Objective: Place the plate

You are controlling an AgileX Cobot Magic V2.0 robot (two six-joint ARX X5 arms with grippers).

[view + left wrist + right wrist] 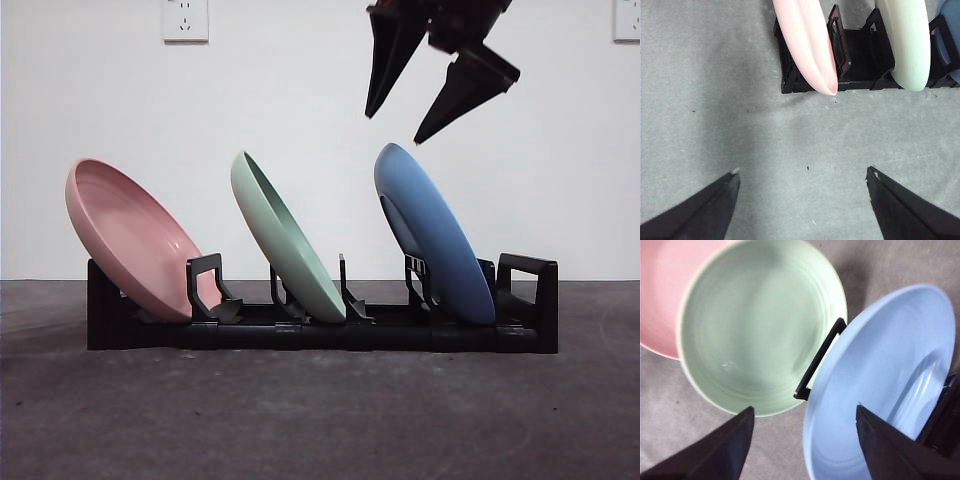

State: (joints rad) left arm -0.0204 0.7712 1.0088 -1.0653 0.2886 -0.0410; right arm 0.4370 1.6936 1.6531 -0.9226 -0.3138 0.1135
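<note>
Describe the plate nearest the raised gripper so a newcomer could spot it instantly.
A black rack on the table holds three leaning plates. Below the open right gripper, the blue plate sits one slot in from the right end; the others are green and pink.

The pink plate (130,238), the green plate (285,235) and the blue plate (435,230) look like smooth plastic with a soft, dull shine. The rack (320,325) is black hard plastic, a bit shiny on its edges. The counter (320,420) is covered in grey cloth that looks rough and matt. The right end effector (440,95) has black jaws that look smooth and matt.
</note>
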